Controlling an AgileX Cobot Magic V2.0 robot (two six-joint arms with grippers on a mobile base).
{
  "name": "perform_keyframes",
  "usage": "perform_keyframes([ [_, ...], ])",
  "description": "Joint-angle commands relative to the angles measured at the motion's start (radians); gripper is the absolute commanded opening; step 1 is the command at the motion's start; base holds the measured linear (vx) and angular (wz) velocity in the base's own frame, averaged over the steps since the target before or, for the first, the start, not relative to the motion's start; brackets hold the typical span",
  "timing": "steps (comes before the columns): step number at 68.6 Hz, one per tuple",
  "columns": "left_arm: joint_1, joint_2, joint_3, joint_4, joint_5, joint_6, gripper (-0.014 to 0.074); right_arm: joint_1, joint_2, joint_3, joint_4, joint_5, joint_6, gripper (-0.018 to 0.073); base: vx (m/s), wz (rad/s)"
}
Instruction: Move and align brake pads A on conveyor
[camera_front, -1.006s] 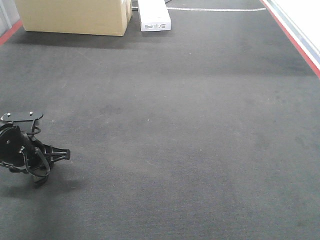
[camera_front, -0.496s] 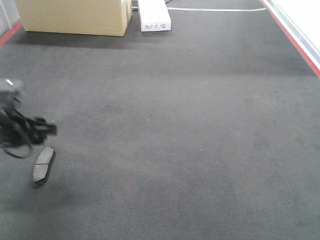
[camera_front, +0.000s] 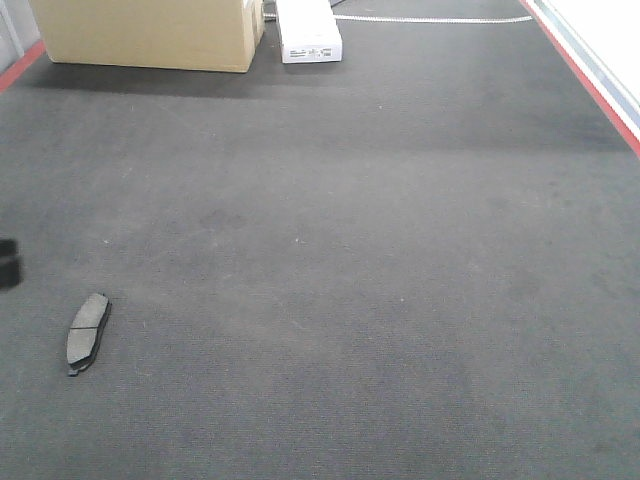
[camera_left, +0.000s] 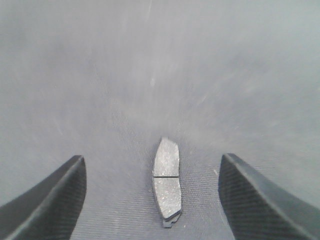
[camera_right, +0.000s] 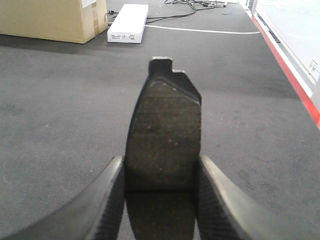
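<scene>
One dark grey brake pad lies flat on the charcoal conveyor near its front left, long axis running away from the camera. In the left wrist view this pad sits on the belt between and beyond the wide-apart fingers of my left gripper, which is open and lifted off it. Only a dark sliver of that arm shows at the left edge of the front view. My right gripper is shut on another brake pad, held above the belt by its long edges.
A cardboard box and a white box stand at the far end of the belt. Red edge strips run along the right side and far left corner. Cables lie behind the white box.
My left gripper let go of the brake pad on the belt at front left, then pulled back leftward almost out of the front view. The pad stays where it was set.
</scene>
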Motion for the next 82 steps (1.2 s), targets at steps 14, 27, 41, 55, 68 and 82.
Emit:
perform_keyframes([
  [14, -0.003, -0.314, 0.146, 0.009, -0.162, 0.044, 0.0538, 0.0, 0.009, -0.03, -0.006, -0.093, -0.006, -0.0005, 0.0, 0.0],
  [27, -0.003, -0.499, 0.239, 0.009, -0.182, 0.045, 0.0538, 0.0, 0.009, -0.03, -0.006, -0.093, -0.006, -0.0005, 0.0, 0.0],
  [41, -0.002, -0.624, 0.296, 0.009, -0.174, 0.045, 0.0538, 0.0, 0.009, -0.03, -0.006, -0.093, -0.006, -0.0005, 0.0, 0.0],
  [55, -0.002, -0.634, 0.299, 0.009, -0.154, 0.045, 0.0538, 0.0, 0.009, -0.03, -0.006, -0.093, -0.006, -0.0005, 0.0, 0.0],
  [68, -0.002, -0.634, 0.299, 0.009, -0.154, 0.045, 0.0538, 0.0, 0.009, -0.03, -0.006, -0.093, -0.006, -0.0005, 0.0, 0.0],
  [82, -0.002, -0.634, 0.299, 0.009, -0.154, 0.045, 0.0538, 0.0, 0.009, -0.03, -0.006, -0.093, -0.006, -0.0005, 0.0, 0.0],
])
